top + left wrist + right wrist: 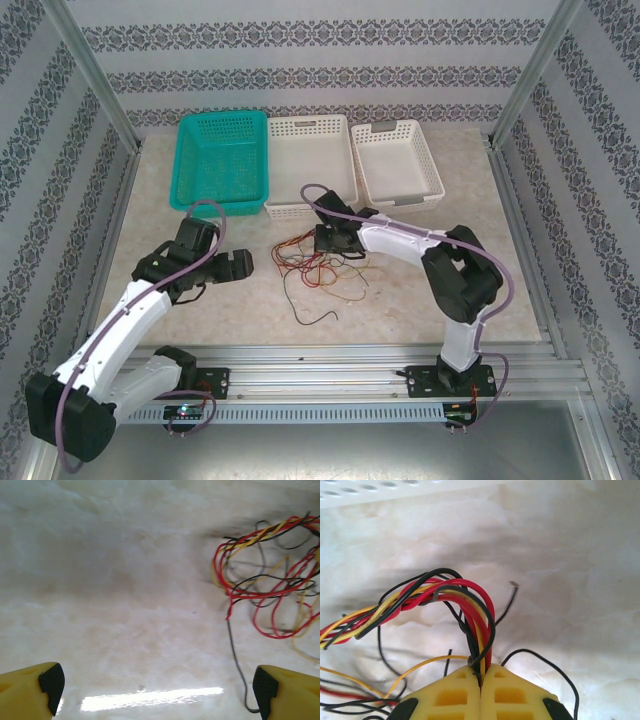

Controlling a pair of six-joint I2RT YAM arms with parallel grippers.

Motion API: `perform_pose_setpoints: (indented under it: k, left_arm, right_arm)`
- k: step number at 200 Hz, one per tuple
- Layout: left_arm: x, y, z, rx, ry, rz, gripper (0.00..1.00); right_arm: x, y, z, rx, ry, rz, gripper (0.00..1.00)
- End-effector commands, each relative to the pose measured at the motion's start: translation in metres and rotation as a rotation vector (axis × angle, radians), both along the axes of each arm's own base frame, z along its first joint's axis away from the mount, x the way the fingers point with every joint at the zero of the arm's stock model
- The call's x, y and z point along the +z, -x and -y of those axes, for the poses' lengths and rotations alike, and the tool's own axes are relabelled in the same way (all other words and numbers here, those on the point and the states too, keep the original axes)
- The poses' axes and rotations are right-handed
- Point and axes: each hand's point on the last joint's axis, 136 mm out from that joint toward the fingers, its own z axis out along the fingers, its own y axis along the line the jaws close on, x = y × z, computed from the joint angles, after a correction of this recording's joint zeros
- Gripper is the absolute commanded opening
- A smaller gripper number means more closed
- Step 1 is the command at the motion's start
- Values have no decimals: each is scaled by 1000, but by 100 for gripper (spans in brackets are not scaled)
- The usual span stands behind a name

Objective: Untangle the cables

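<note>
On the counter (430,300), in front of a white basket (308,208), the cables (318,268) lie in one loose knot of red, yellow and black, and we see the right hand (481,672) clamped shut on several strands at once, a red, a yellow and a black wire pinched together where they arch up out of the heap. That is where we judge the trouble lies: with more than one wire in the grip, any pull is likely to drag the whole tangle along as a lump, or draw its loops tighter, instead of freeing a single cable. The wires are thin and slick-looking, so one could also slide out from between the fingers under tension and spring back into the pile. The left hand (155,685) hovers wide open over bare counter to one side of the knot, gripping nothing; with nothing pinning the heap down, we expect the rest to follow whatever the right hand lifts. A lone dark strand trails close by that open hand, and we think it could snag there if the hand closes carelessly.
</note>
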Motion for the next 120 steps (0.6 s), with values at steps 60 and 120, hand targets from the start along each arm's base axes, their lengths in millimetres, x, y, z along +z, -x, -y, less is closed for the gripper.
perform_pose_setpoints:
  k: [60, 120]
  left_arm:
    - [-28, 9, 65, 33, 202, 1, 96]
    - [-48, -6, 87, 20, 120, 27, 96]
  right_arm:
    - [44, 19, -18, 166, -163, 118, 0]
    - [67, 38, -30, 259, -288, 162, 0]
